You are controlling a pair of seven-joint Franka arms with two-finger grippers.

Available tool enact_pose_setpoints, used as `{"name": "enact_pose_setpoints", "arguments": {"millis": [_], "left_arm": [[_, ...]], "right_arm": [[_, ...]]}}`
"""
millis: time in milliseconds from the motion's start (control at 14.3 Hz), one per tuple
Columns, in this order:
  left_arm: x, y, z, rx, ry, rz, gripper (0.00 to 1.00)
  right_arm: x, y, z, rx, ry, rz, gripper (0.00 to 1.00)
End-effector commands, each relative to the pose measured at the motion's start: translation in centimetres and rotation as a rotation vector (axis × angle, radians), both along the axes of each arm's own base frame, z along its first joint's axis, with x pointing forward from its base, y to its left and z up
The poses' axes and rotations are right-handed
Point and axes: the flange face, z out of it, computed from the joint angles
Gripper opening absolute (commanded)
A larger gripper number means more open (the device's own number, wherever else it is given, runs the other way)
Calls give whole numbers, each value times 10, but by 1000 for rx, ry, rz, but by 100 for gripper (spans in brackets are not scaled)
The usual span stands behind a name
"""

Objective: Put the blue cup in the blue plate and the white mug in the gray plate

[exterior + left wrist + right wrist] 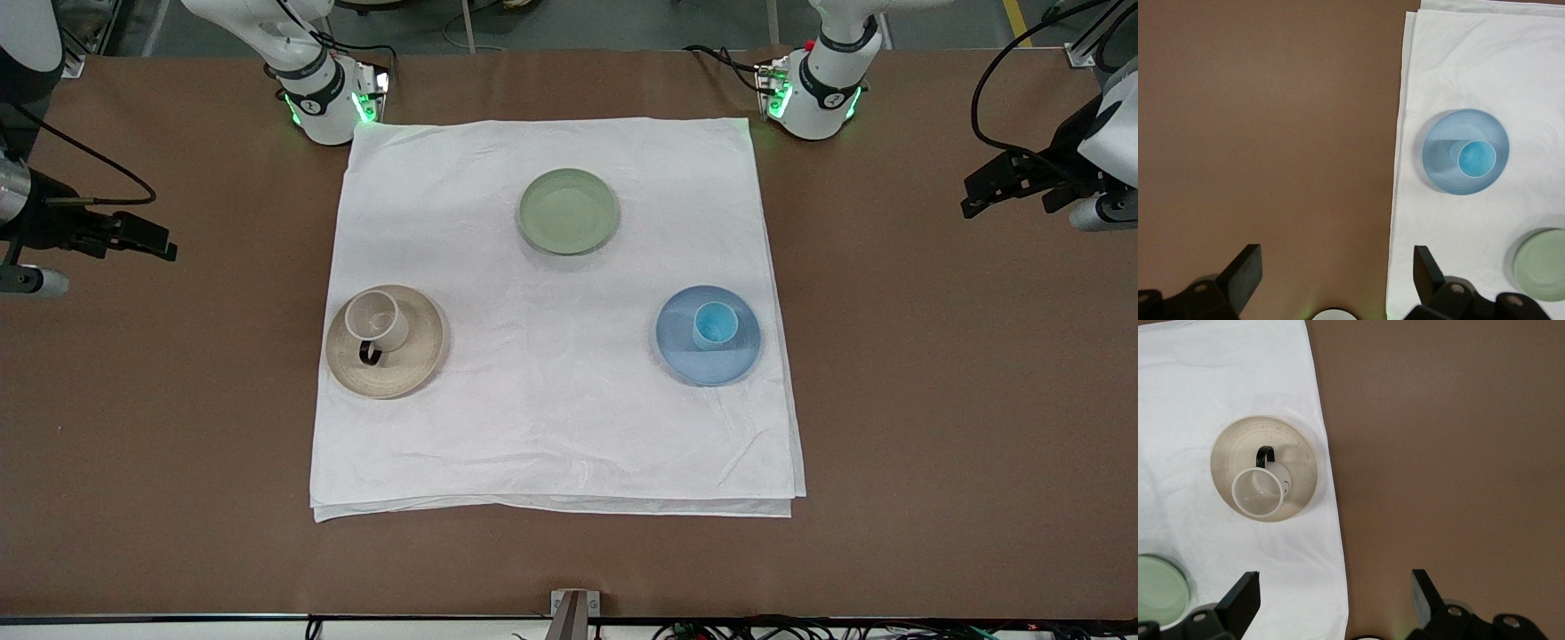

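A brown table [160, 462] carries a square white cloth [551, 409] spread across its middle, with three plates on it arranged in a triangle. Taking the cloth as a clock face seen from the front camera, a pale green plate [568, 211] sits empty at about 12 o'clock, nearest the robot bases. The gray plate [385, 340] lies at about 8 o'clock, close to the cloth's edge toward the right arm's end of the table. The white mug [376, 318] stands upright on it, set toward the plate's rim that faces the bases, its dark handle pointing at the front camera. The blue plate [708, 334] lies at about 4 o'clock, toward the left arm's end. The blue cup [715, 324] stands upright near its middle, mouth up.

Nothing lies between the plates.

The right gripper [133, 233] moves over bare table off the cloth, well apart from the gray plate, its fingers spread wide and holding nothing. The left gripper [1000, 182] waits over bare table at its own end, well apart from the blue plate, likewise spread wide and empty.
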Motion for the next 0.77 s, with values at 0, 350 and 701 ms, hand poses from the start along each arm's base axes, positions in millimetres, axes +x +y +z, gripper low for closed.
{"name": "enact_pose_setpoints", "arguments": {"millis": [0,350,701], "left_arm": [[-1,2,8,-13,-19,-13,100],[3,-3,7,-7,-18,-21,100],[3,-2,7,-8,-16,-33,100]], "right_arm": [[-23,2,17,-10,-35,-7,100],[-35,-1,40,-12,-79,-6,100],[-34,-4,45,-13,-97,-4,100]]}}
